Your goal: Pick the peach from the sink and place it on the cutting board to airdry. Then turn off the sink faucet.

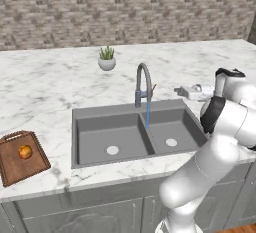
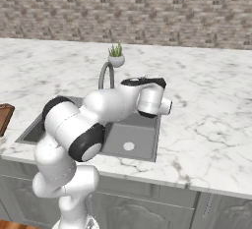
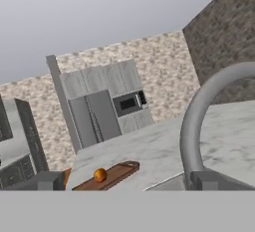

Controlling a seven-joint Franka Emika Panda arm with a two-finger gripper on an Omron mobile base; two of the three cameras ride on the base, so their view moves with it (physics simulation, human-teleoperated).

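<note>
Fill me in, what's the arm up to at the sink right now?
The peach already sits on the cutting board left of the sink, so that step looks done. Water still runs from the sink faucet into the right basin. The arm has its pincer up by the faucet's arch, holding nothing, apparently going for the lever.

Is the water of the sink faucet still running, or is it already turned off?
On. In the left base view a thin blue stream falls from the spout of the sink faucet into the sink.
</note>
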